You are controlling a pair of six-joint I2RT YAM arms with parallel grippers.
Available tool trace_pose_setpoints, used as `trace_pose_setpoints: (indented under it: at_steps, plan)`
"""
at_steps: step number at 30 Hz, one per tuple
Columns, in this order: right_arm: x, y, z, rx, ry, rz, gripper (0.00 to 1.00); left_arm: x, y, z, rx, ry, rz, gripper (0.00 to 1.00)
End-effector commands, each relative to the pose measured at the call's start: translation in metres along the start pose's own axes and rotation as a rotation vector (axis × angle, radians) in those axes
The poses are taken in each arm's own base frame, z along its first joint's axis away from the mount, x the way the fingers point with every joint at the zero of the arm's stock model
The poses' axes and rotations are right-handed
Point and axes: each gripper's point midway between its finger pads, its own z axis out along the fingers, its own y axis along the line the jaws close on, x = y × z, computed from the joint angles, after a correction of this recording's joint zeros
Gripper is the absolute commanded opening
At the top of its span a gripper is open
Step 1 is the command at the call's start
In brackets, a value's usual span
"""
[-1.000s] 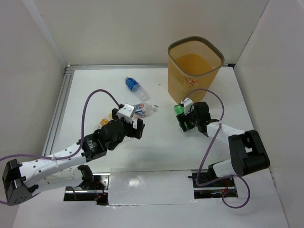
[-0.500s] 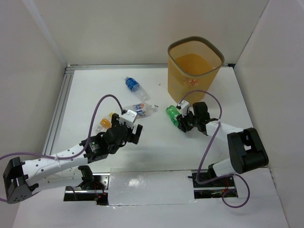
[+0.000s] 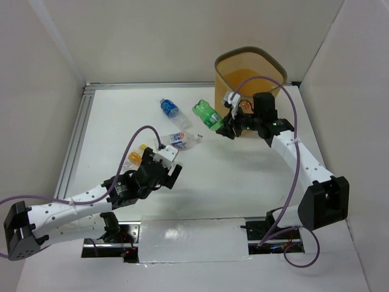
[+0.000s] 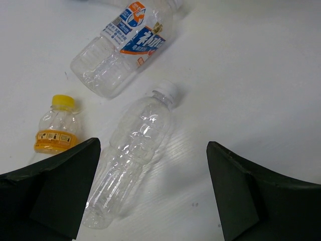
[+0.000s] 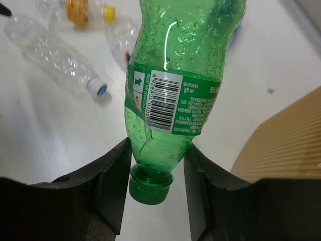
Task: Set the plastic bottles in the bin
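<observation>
The right claw [image 3: 231, 125] is clamped tight on the green bottle [image 3: 206, 114], near its cap. The rest of the bottle sticks out past the claw's tips. The bin [image 3: 250, 50] is close by on the claw's right side. To do this well, the arm should carry the bottle higher than the rim and over the middle of the hole. It should only then let go, so nothing bumps the rim.

The left claw [image 4: 153, 186] is wide apart. A clear bottle [image 4: 135, 150] lies on the table [image 4: 251, 75] below it, in line with the gap. The claw should drop straight and squeeze the bottle's fat middle.
</observation>
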Motion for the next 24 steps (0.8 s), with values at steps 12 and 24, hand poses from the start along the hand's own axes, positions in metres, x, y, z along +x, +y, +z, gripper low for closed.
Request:
trace_pose_setpoints:
  at_steps: [12, 24]
  plan:
    - [-0.18, -0.053, -0.078, 0.227, -0.373, -0.093, 0.12, 0.001, -0.007, 0.006, 0.014, 0.032, 0.076, 1.0]
    - [-0.111, -0.169, -0.104, 0.644, -0.202, 0.1, 0.25, 0.014, 0.008, 0.039, -0.068, 0.133, 0.11, 1.0]
